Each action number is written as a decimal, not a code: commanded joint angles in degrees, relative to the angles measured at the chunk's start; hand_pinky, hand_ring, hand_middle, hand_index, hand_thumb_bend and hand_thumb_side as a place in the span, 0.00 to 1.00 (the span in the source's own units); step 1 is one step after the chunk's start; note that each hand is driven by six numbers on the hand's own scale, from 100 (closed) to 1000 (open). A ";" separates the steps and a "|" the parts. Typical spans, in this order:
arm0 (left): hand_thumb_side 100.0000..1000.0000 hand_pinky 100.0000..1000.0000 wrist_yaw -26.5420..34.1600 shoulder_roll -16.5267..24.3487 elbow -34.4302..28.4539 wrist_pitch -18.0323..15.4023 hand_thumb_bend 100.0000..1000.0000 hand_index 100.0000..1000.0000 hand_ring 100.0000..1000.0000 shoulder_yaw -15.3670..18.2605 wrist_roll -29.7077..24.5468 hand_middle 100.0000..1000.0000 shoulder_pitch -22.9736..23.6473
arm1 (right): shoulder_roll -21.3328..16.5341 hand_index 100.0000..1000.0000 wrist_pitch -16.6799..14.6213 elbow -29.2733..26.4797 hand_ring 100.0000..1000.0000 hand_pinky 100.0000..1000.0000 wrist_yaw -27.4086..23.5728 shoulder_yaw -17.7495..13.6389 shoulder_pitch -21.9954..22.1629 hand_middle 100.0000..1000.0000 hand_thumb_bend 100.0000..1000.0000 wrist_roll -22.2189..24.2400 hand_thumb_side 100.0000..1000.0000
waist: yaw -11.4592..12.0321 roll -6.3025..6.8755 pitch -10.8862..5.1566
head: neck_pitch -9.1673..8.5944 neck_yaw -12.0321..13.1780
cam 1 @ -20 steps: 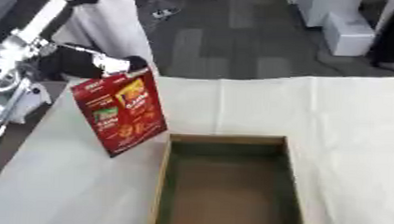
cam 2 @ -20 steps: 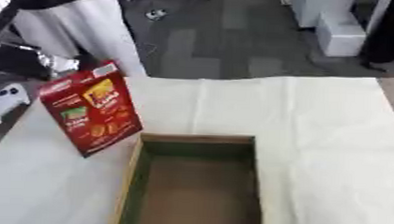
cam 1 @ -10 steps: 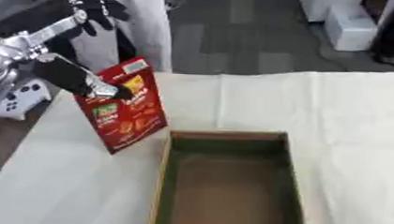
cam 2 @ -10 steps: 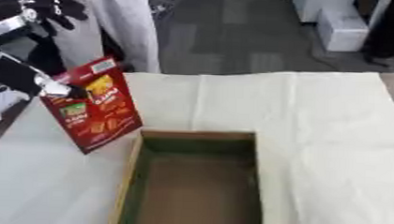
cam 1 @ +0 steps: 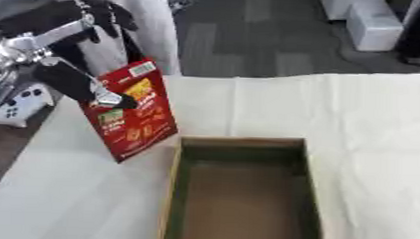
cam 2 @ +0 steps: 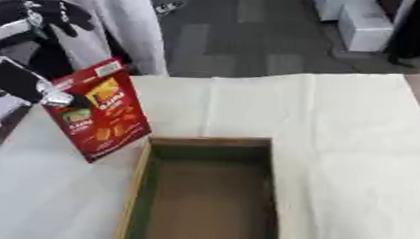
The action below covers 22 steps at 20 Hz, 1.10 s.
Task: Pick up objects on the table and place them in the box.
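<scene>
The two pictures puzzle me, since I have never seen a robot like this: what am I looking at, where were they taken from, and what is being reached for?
Both pictures come from a stereo camera in the robot's head, looking down at its work: a left eye view and a right eye view of one moment. The black and silver arm entering from the left ends in the left robot hand, which is open around a red snack box, tilted beside the open wooden box. That box looks empty. Both sit on a table covered by a pale cloth. The right robot hand is not in view.
</scene>
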 commanded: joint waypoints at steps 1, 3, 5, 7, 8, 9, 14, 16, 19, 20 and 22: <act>0.36 0.62 -1.07 2.29 0.62 -0.17 0.94 0.85 0.75 0.25 -0.49 0.87 -0.88 | -1.32 0.75 0.06 -0.77 0.70 0.48 -0.35 -0.14 -0.43 0.77 0.00 0.26 0.65 | -0.03 0.00 -0.59 | 0.21 0.30; 0.39 0.62 -1.29 2.33 1.63 -0.35 0.91 0.85 0.75 -0.02 -1.02 0.87 -0.82 | -1.31 0.75 0.08 -0.77 0.70 0.48 -0.38 -0.15 -0.40 0.77 0.00 0.29 0.65 | -0.06 0.06 -0.60 | 0.24 0.33; 0.41 0.62 -1.58 2.30 2.78 -0.67 0.89 0.85 0.75 -0.22 -1.49 0.87 -0.80 | -1.31 0.75 0.07 -0.77 0.70 0.48 -0.41 -0.16 -0.39 0.77 0.00 0.33 0.65 | -0.11 0.10 -0.58 | 0.24 0.32; 0.43 0.61 -2.20 2.20 3.69 -1.06 0.88 0.85 0.74 -0.29 -1.87 0.86 -0.79 | -1.33 0.75 0.06 -0.77 0.69 0.48 -0.43 -0.18 -0.38 0.77 0.00 0.36 0.65 | -0.17 0.10 -0.54 | 0.29 0.30; 0.44 0.61 -2.54 2.14 4.03 -1.24 0.88 0.85 0.74 -0.32 -2.05 0.86 -0.77 | -1.34 0.75 0.03 -0.77 0.69 0.48 -0.47 -0.19 -0.37 0.77 0.00 0.37 0.64 | -0.21 0.11 -0.52 | 0.32 0.32; 0.43 0.61 -2.84 2.06 4.32 -1.42 0.88 0.85 0.74 -0.36 -2.26 0.86 -0.76 | -1.35 0.75 0.04 -0.77 0.69 0.48 -0.48 -0.21 -0.36 0.77 0.00 0.37 0.64 | -0.23 0.11 -0.49 | 0.36 0.34; 0.48 0.62 -4.07 1.85 5.28 -2.16 0.85 0.85 0.74 -0.60 -3.18 0.86 -0.67 | -1.39 0.75 0.04 -0.77 0.69 0.48 -0.50 -0.24 -0.35 0.77 0.00 0.46 0.64 | -0.30 0.13 -0.33 | 0.55 0.36; 0.48 0.62 -4.31 1.78 5.63 -2.42 0.84 0.85 0.74 -0.72 -3.71 0.86 -0.61 | -1.42 0.75 0.03 -0.77 0.69 0.48 -0.52 -0.25 -0.35 0.77 0.00 0.49 0.64 | -0.33 0.15 -0.26 | 0.60 0.34; 0.51 0.62 -4.49 1.60 5.97 -2.86 0.82 0.86 0.75 -0.88 -4.35 0.86 -0.58 | -1.44 0.75 0.02 -0.77 0.69 0.48 -0.56 -0.26 -0.34 0.77 0.00 0.56 0.64 | -0.37 0.16 -0.16 | 0.66 0.34; 0.51 0.62 -4.49 1.51 6.07 -3.02 0.82 0.86 0.75 -0.93 -4.55 0.86 -0.57 | -1.45 0.75 0.01 -0.77 0.69 0.48 -0.57 -0.27 -0.34 0.77 0.00 0.59 0.64 | -0.38 0.16 -0.13 | 0.67 0.34; 0.53 0.62 -4.57 1.32 6.33 -3.38 0.82 0.86 0.74 -1.11 -5.15 0.87 -0.50 | -1.46 0.75 -0.02 -0.77 0.69 0.48 -0.61 -0.28 -0.36 0.77 0.00 0.63 0.64 | -0.43 0.14 -0.03 | 0.62 0.31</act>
